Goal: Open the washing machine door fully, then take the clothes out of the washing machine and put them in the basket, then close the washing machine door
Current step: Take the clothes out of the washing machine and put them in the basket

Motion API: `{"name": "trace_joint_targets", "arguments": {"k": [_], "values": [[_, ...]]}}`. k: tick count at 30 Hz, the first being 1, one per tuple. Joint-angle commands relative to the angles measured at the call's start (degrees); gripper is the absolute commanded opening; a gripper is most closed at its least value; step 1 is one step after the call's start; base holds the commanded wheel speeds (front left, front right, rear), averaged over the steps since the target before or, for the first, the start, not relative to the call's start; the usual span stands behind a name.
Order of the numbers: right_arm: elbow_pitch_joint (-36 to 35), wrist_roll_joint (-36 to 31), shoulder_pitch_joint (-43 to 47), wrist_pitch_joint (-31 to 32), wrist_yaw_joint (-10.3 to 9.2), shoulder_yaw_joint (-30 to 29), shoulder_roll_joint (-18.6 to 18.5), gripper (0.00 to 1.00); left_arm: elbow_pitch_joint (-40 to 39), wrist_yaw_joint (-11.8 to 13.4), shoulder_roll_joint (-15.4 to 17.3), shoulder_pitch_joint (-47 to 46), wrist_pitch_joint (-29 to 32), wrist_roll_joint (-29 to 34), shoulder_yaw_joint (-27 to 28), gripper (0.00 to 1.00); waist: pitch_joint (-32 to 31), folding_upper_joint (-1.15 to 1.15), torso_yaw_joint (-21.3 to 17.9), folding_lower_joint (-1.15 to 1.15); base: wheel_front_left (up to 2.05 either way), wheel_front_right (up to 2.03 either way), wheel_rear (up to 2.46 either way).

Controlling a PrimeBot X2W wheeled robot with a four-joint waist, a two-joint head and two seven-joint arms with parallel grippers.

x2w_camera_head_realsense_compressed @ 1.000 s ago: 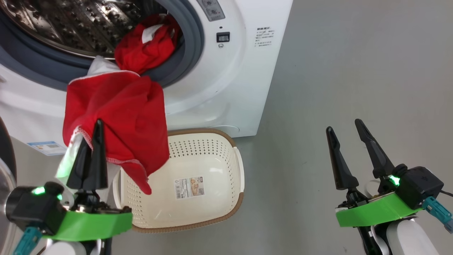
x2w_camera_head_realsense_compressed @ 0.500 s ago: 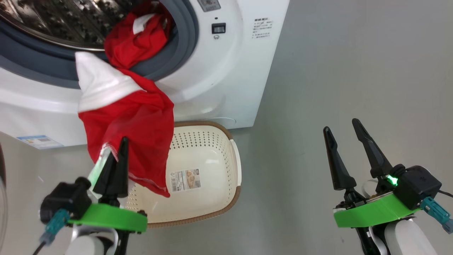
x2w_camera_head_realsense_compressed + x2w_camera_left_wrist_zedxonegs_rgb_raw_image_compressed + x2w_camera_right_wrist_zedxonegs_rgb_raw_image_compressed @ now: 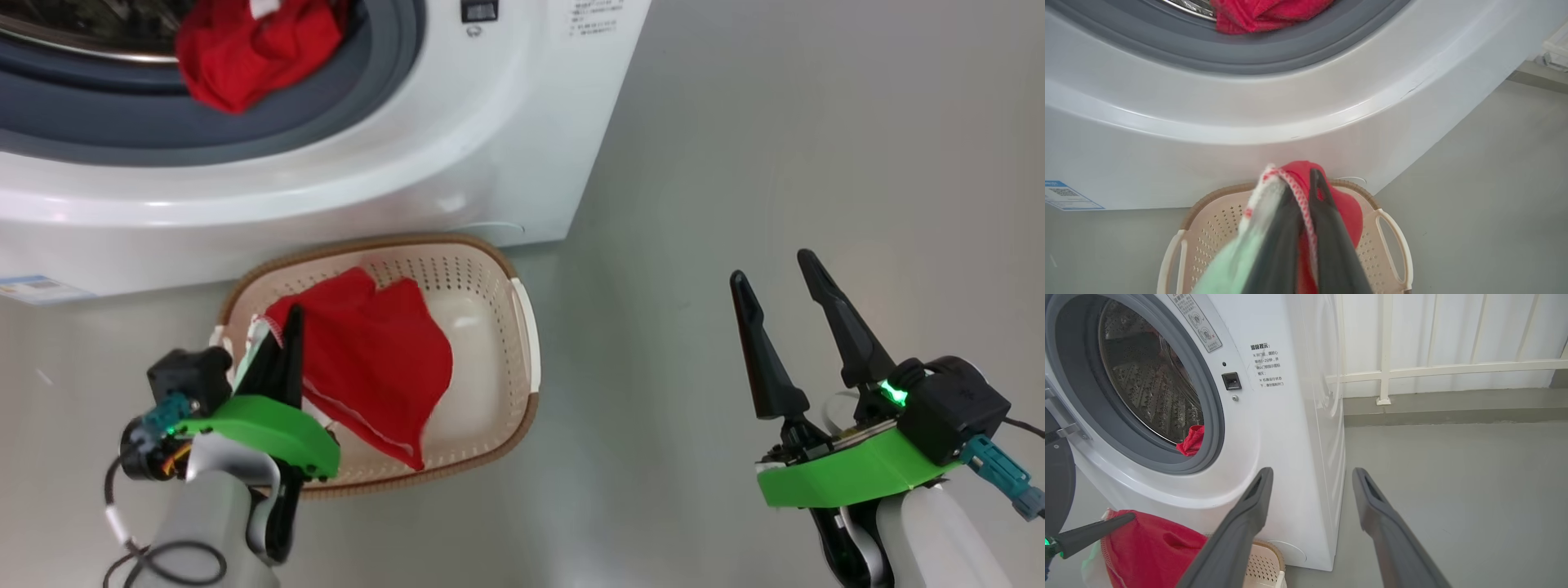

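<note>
Jaws of the left gripper (image 3: 287,325): clenched on the white-stitched hem of a red garment (image 3: 371,359), at the near-left part of the basket (image 3: 490,282).

Jaws of the right gripper (image 3: 771,268): released, spread wide, nothing between them; position well to the right of the basket, over bare grey floor (image 3: 735,147).

Red garment: bulk spread across the inside of the basket, one point trailing toward its near rim. Whether it rests on the bottom cannot be told. Left wrist view: the stitched hem runs between the two dark fingers (image 3: 1327,220).

Second red garment (image 3: 245,49): bunched at the lower lip of the drum opening, against the grey gasket (image 3: 343,98).

Basket: cream, perforated, brown rim; on the floor just near of the washing machine (image 3: 326,192), below the opening.

Washing machine: white front-loader at far left; small blue label (image 3: 33,288) low on its front.

Washing machine door (image 3: 1057,482): swung open, dark edge at the left of the right wrist view.

White railing (image 3: 1384,355): beyond the machine, far right.
</note>
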Motion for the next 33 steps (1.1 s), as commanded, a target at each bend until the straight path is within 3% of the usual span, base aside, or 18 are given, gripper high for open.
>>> {"name": "trace_joint_targets", "arguments": {"k": [1,11,17,24,33], "values": [[-1.6,0.1,-1.0,-0.4,0.28,1.5,-0.1,1.0,0.7,-0.5,1.2,-1.7,-0.6,-0.7,1.7,0.0,2.1,0.0,-1.1,0.0,0.0,0.0,0.0],[-1.7,1.0,-3.5,-0.4,0.28,2.8,-0.1,1.0,19.8,-1.5,3.9,-12.2,1.1,-2.4,0.6,0.0,8.4,0.0,-3.9,0.0,0.0,0.0,0.0],[-2.2,1.5,-4.6,-0.4,0.28,3.3,-0.1,1.0,27.9,-1.2,5.5,-16.8,6.2,-2.7,0.3,0.0,11.3,0.0,-5.1,0.0,0.0,0.0,0.0],[-2.3,2.2,-5.3,-0.4,0.28,4.2,-0.1,1.0,31.5,-0.8,7.1,-18.5,10.4,-3.3,0.2,0.0,13.3,0.0,-6.2,0.0,0.0,0.0,0.0],[-2.3,2.2,-6.1,-0.4,0.28,4.0,-0.1,1.0,32.4,-1.3,6.8,-19.1,11.8,-4.3,-0.4,0.0,14.9,0.0,-6.1,0.0,0.0,0.0,0.0]]}}
